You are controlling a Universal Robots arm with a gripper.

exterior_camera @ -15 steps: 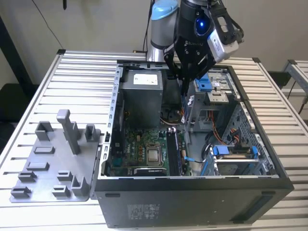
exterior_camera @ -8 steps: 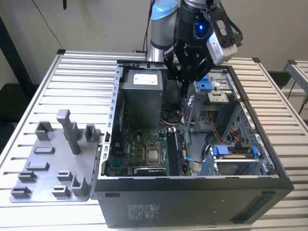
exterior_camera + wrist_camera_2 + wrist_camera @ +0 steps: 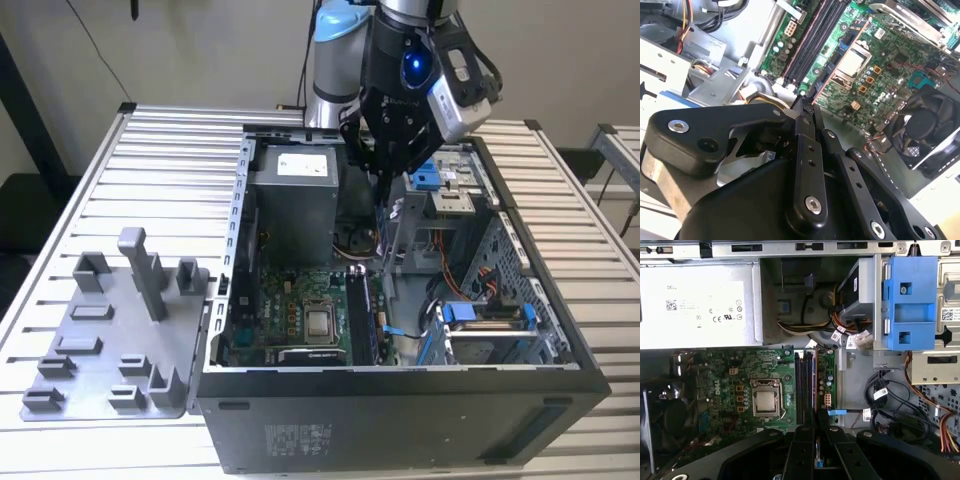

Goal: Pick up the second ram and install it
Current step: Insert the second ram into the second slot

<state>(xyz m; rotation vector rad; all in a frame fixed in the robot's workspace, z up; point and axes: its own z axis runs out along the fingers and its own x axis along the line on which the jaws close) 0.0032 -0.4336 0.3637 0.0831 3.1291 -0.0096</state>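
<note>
My gripper (image 3: 383, 168) hangs over the open computer case, shut on the second ram (image 3: 384, 215), which points down as a thin dark stick seen edge-on. In both wrist views the ram (image 3: 815, 407) (image 3: 840, 62) runs out from between the closed fingertips (image 3: 805, 432) (image 3: 805, 112). It sits above the motherboard (image 3: 300, 300), along the long black slots (image 3: 803, 385) (image 3: 815, 40) (image 3: 360, 315) and apart from them. The ram's label is hidden.
A grey fixture plate (image 3: 105, 345) with upright blocks lies at the exterior view's left of the case. Inside are a grey power supply (image 3: 293, 195), a processor socket (image 3: 765, 400), a black fan (image 3: 925, 125), blue drive brackets (image 3: 910, 302) and loose cables (image 3: 890, 400).
</note>
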